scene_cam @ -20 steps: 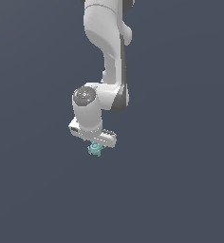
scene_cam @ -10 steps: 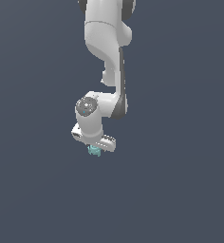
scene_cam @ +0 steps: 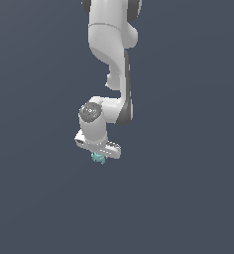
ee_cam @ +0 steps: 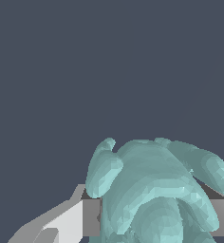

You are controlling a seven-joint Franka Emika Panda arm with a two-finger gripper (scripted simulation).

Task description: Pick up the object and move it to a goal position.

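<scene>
1. I am holding the object (ee_cam: 154,190) clamped between my jaws; in the wrist view a grey pad (ee_cam: 91,217) is pressing against each of its flanks.
2. In the exterior view the object (scene_cam: 98,158) is hanging directly beneath my gripper (scene_cam: 100,155), at 6 o'clock from my wrist.
3. I am gripping across its body, presumably because the knobby lobes give poor purchase.
4. No goal marker is showing.

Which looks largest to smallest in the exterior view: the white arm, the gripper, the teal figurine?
1. White arm, by far the largest.
2. Gripper, including its white hand.
3. Teal figurine, a small lump partly hidden under the gripper.
</scene>
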